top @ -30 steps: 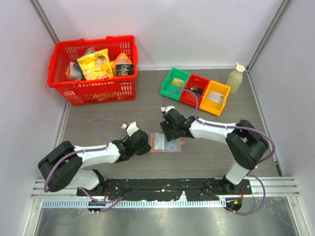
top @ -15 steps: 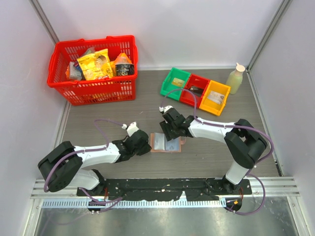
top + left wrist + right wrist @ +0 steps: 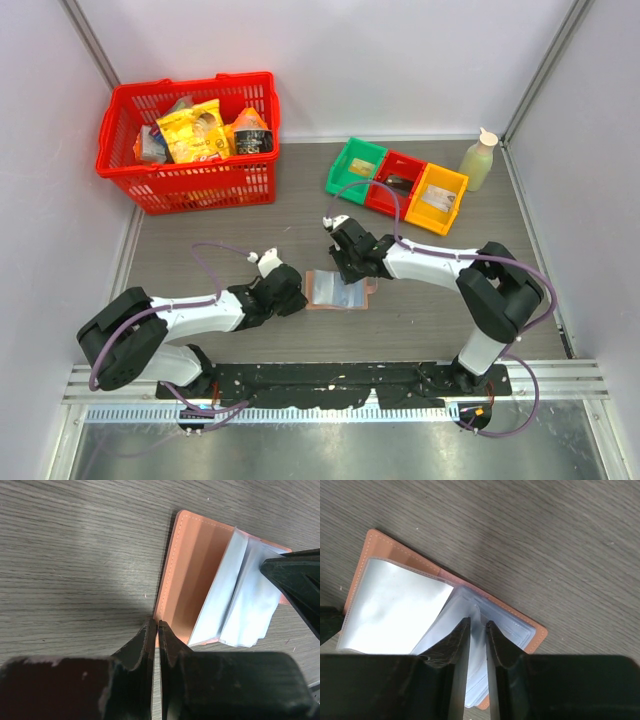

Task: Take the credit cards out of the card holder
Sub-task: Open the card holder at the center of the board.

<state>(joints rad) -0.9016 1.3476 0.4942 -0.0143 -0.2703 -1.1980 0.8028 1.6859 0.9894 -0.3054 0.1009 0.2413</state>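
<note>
The left gripper (image 3: 157, 624) is closed to a thin slit on the near corner of the card holder (image 3: 187, 580), which lies open on the desk (image 3: 200, 250) between the two arms. Its inner side faces up, and its long axis runs roughly left to right across the top view. The right gripper (image 3: 478, 625) is nearly closed, pinching one pale leaf of the plastic sleeves (image 3: 395, 600), which fan up from the holder's fold.

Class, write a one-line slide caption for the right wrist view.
Right gripper pinching a clear sleeve of the open card holder on the wooden table.
</note>
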